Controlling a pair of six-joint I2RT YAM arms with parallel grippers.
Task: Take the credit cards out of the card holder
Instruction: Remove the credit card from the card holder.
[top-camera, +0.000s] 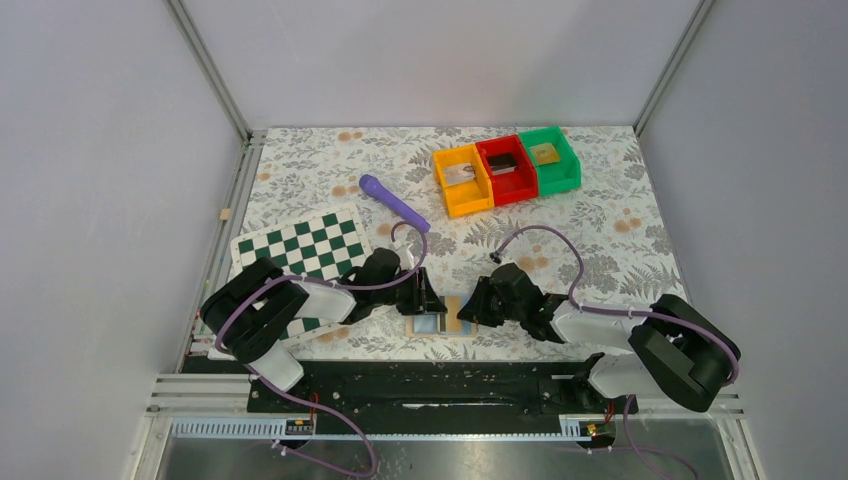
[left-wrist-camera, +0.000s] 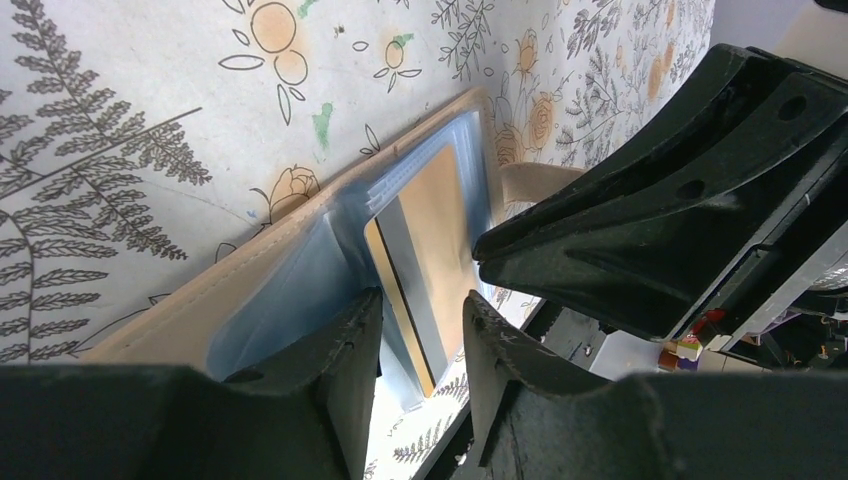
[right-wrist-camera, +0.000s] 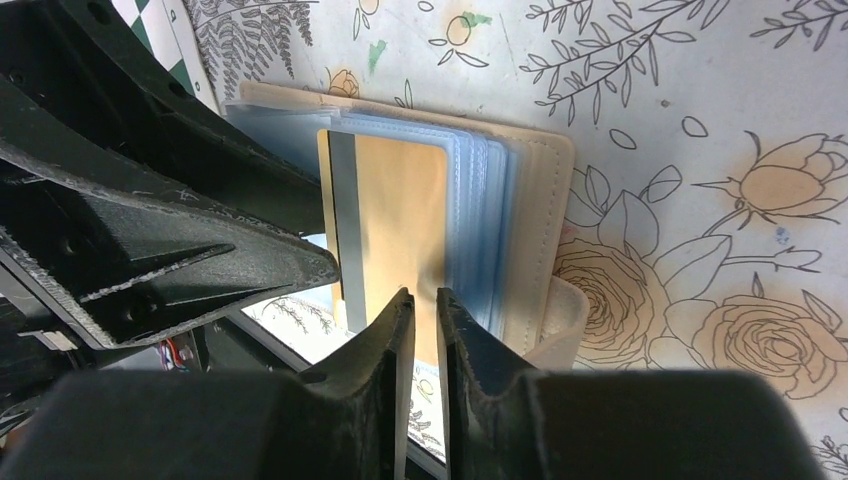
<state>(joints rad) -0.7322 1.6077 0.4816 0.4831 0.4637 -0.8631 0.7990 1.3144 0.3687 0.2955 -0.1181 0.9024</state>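
Over the open card holder (right-wrist-camera: 540, 200), right gripper (right-wrist-camera: 425, 298) closing on gold card (right-wrist-camera: 400, 210), not yet gripping; left gripper (left-wrist-camera: 422, 300) narrowly parted.

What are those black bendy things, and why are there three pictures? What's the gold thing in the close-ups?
Those are two robot arms, each ending in a two-finger claw. The wide picture looks down from above; the other two come from cameras on each wrist, so you see that claw's fingers up close. On the flowery table lie a checkered board, a purple stick and orange, red and green bins. Between the arms lies an open tan card holder with bluish plastic sleeves. The right claw is closing on a gold card in it, not pinching it yet; the left claw is open over the holder.
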